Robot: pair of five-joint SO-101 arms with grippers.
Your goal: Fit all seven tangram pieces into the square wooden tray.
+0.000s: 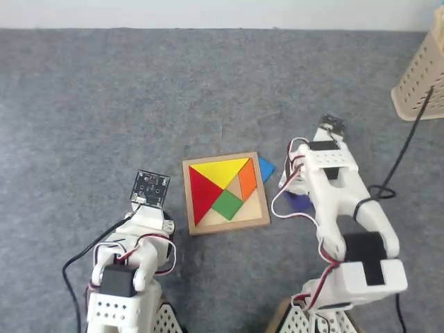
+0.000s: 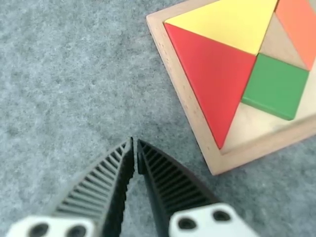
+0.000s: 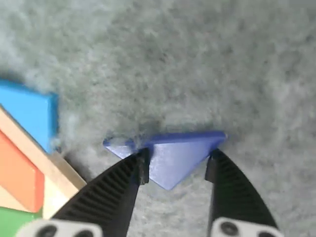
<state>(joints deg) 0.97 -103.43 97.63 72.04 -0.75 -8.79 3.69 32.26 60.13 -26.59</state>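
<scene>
My right pincer (image 3: pixel 177 157) grasps the small dark-blue wooden triangle (image 3: pixel 173 147) flat on carpet, the square wooden tray (image 3: pixel 64 177) just beside; its slanted edges could let it squirt free

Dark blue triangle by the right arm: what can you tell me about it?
The triangle is a small, flat, dark blue piece, smooth like painted wood. It lies flat on the grey carpet, outside the tray and apart from it. The right gripper straddles it, fingers seeming to touch its two slanted edges.
</scene>
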